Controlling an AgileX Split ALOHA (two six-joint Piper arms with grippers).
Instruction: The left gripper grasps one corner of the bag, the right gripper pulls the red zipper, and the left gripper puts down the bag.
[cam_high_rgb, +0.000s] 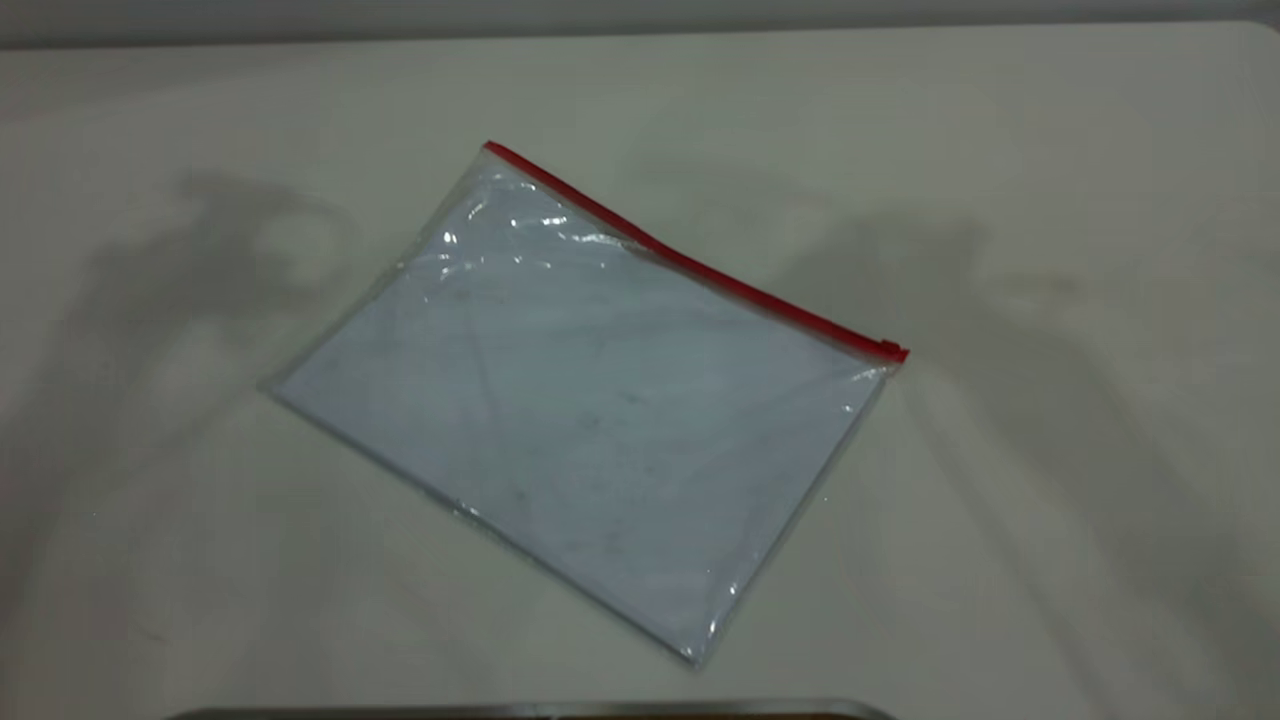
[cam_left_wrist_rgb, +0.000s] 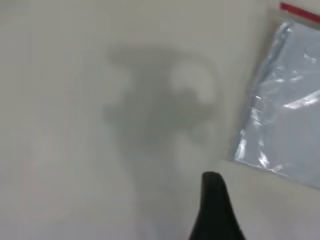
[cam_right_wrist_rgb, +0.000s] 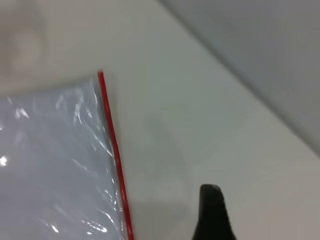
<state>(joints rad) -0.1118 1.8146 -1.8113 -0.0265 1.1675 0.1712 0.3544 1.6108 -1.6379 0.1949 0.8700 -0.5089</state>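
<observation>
Lying flat and askew on the pale counter (cam_high_rgb: 1050, 150), the clear rectangular plastic bag (cam_high_rgb: 580, 400) has its thin red zipper (cam_high_rgb: 700, 265) along the far edge. Each wrist view shows only one black tip of the left claw (cam_left_wrist_rgb: 215, 210) and the right claw (cam_right_wrist_rgb: 212, 212), so their opening cannot be told; the exterior view shows neither.

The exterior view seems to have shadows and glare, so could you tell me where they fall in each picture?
Exterior view: two soft arm shadows lie on the table either side of the bag, whose plastic glints near the red zipper. Left wrist view: a blurred shadow beside the bag, the left end effector out of focus. Right wrist view: glare streaks on the plastic.
</observation>
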